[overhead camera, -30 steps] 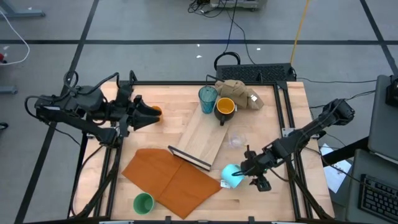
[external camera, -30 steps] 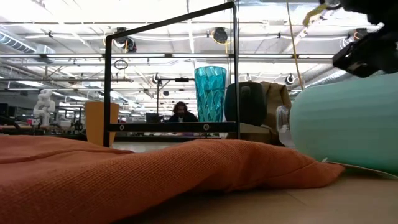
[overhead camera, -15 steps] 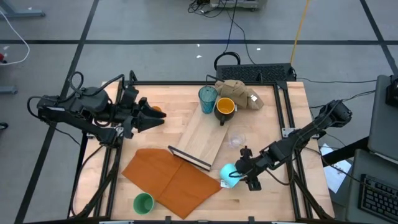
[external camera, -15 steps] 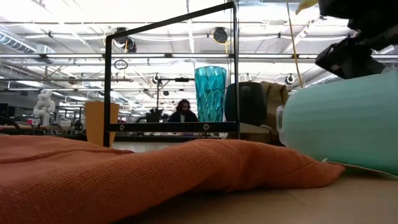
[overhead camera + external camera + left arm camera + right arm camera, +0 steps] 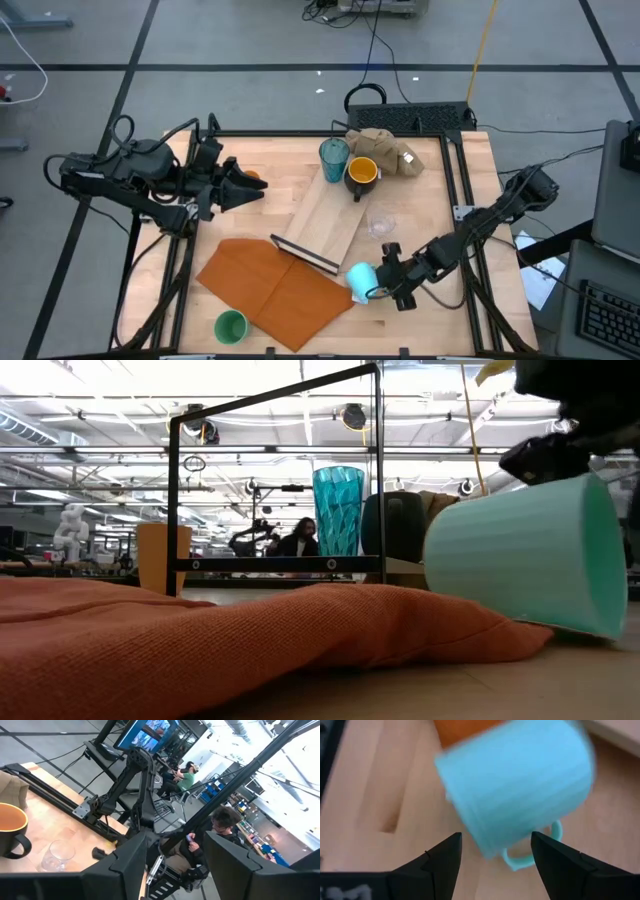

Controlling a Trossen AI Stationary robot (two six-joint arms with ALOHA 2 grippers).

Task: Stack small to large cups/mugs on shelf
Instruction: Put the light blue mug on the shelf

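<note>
Lying on its side, the light blue mug (image 5: 360,278) rests on the desk (image 5: 275,175) at the edge of the orange-brown sheet (image 5: 275,285), just past the dark-edged end of the shelf (image 5: 325,225). The right pincer (image 5: 385,285) sits right behind it; in the right wrist view its fingers (image 5: 442,857) are spread apart with the mug (image 5: 517,802) just ahead of them, its handle between the tips, nothing grasped.

On the shelf's far end stand the teal tumbler (image 5: 335,158) and the dark yellow-lined mug (image 5: 361,172). The clear glass (image 5: 380,222) is on the desk beside the shelf. The green cup (image 5: 230,325) sits alone near the front edge, and the orange cup (image 5: 250,179) is mostly hidden behind the left pincer (image 5: 255,190), which hovers over the desk's left part, fingers parted and empty. A tan cloth lump (image 5: 385,148) lies at the back.

Risks, as I judge them: a mug lying on its side rolls easily, so a nudge from the open fingers may push it farther onto the sheet or against the shelf rather than seat it. A pinch on the rounded wall could squirt it out. The glass is close to the right arm's path and could be knocked.

Count: six vessels, one shelf, one sheet, one cloth lump, two arms.
</note>
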